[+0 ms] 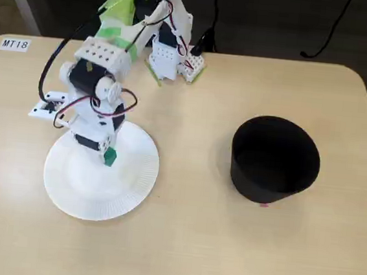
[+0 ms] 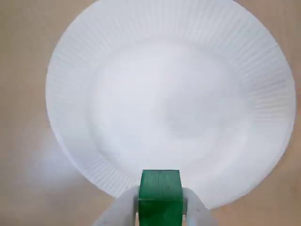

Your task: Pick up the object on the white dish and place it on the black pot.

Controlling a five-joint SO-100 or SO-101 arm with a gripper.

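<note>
My gripper point(image 1: 108, 157) is shut on the green cube point(image 1: 110, 158) and holds it above the white dish point(image 1: 81, 186), over its upper right part in the fixed view. In the wrist view the cube point(image 2: 160, 195) sits between my two white fingertips point(image 2: 123, 207) at the bottom edge, with the ribbed white dish point(image 2: 80, 70) below it and nothing lying on it. The black pot point(image 1: 273, 160) stands on the table to the right of the dish, apart from my arm, its open top dark inside.
The arm's white base point(image 1: 171, 58) with red and black wires stands at the back of the tan table point(image 1: 180, 241). A label reading MT18 point(image 1: 14, 44) is stuck at the back left corner. The table's rounded right edge is near the pot.
</note>
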